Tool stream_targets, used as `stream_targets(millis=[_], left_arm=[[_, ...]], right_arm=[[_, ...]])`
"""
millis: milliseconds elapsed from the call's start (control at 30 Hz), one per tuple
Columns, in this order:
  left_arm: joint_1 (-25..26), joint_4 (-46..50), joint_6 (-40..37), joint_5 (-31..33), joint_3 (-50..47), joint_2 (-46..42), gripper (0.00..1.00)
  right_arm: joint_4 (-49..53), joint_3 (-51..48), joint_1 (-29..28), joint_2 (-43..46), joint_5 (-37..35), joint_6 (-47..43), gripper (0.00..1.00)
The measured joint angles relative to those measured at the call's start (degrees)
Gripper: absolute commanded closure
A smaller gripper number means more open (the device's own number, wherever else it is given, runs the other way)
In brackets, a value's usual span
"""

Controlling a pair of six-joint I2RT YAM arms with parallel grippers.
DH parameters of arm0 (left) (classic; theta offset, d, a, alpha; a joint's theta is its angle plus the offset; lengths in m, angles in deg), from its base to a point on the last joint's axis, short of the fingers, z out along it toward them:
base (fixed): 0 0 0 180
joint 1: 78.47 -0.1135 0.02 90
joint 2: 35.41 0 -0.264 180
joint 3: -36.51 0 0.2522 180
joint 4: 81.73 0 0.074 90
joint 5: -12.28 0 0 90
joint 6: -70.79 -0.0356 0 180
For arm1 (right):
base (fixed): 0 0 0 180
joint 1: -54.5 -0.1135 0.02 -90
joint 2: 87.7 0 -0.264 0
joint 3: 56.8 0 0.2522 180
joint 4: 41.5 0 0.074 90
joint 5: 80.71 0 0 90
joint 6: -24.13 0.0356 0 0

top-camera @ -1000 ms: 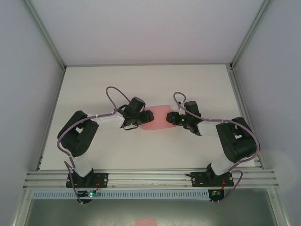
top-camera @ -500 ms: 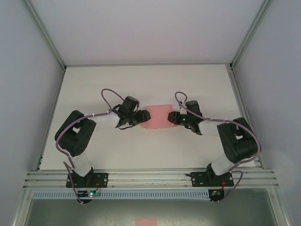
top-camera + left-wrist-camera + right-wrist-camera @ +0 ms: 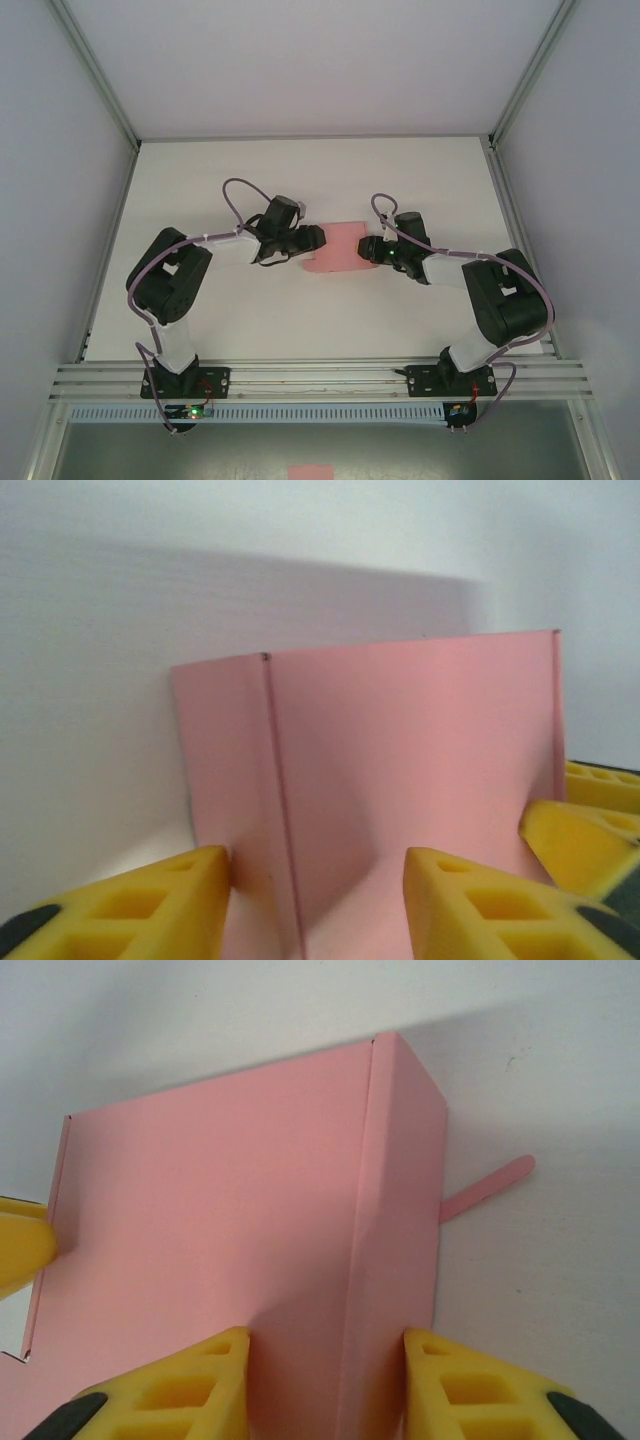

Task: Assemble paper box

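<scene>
The pink paper box (image 3: 338,249) lies flat near the middle of the white tabletop (image 3: 300,170), between the two arms. The left hand (image 3: 314,240) is at the box's left end and the right hand (image 3: 370,250) is at its right end, both touching it. From the left wrist, the box is a pink sheet with one fold line running up it. The left hand is partly open, its two yellow fingers (image 3: 150,905) are spread apart, and pink card shows in the gap between them. A yellow finger of the other hand pokes in at the far side of the card. From the right wrist, the box (image 3: 200,1220) has a flat top and one side wall folded down. A thin pink strip (image 3: 490,1180) sticks out from that side onto the tabletop. The right hand is also partly open, with its fingers (image 3: 170,1395) resting on the card and pink in the gap. The top covers the box, so I cannot tell what is inside. A small pink patch (image 3: 310,472) sits at the near edge, past the rails.
</scene>
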Motion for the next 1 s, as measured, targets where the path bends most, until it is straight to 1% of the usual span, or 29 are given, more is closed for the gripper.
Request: stream_targets(millis=[67,100,133,167,200,233,300,367,500,567,667,767,867,1000], left_arm=[[-0.17,0.07,-0.28,-0.13,0.13,0.42,0.81],[-0.2,0.09,-0.42,-0.04,0.28,0.39,0.84],[-0.22,0.09,-0.61,-0.22,0.31,0.42,0.87],[-0.22,0.07,-0.63,-0.33,0.33,0.39,0.89],[-0.26,-0.09,-0.61,-0.57,0.26,0.37,0.9],[-0.33,-0.74,-0.52,-0.96,-0.02,0.35,0.9],[-0.63,-2.89,-0.17,-1.77,-1.4,0.24,0.91],[-1.29,-5.66,0.37,-3.3,-3.04,0.13,0.92],[-3.91,-14.93,3.23,-8.59,-8.22,0.13,0.92],[-5.31,-19.89,4.79,-11.1,-10.88,0.17,0.92],[-6.49,-24.7,6.32,-13.62,-13.27,0.48,0.92],[-6.8,-25.09,6.45,-14.29,-13.46,0.48,0.92],[-6.8,-25.09,6.12,-14.27,-13.46,0.48,0.93],[-6.8,-25.16,6.08,-14.32,-13.46,0.55,0.93]], right_arm=[[0.15,0.02,0.26,0.02,-0.04,-0.09,0.64],[0.22,0.04,0.57,0.09,0.0,-0.13,0.6],[0.61,0.04,0.98,0.44,0.13,-0.13,0.54],[1.29,0.02,1.38,0.81,0.26,-0.15,0.49],[2.36,0.0,1.75,1.53,0.66,-0.26,0.48],[3.67,-0.04,2.16,2.4,0.94,-0.48,0.44],[6.45,-0.24,3.21,4.9,1.38,-0.44,0.29],[9.03,-0.15,3.89,7.82,1.75,-1.07,0.19],[13.94,0.9,4.48,13.64,2.75,-1.64,0.07],[15.08,1.03,4.48,15.52,3.98,-1.55,0.05],[16.52,1.05,4.48,16.0,5.99,-1.22,0.05],[17.44,1.36,4.5,14.45,8.57,-0.5,0.05],[17.57,3.41,4.5,10.49,11.67,1.05,0.06],[14.58,6.1,4.5,4.68,15.34,3.56,0.07]])
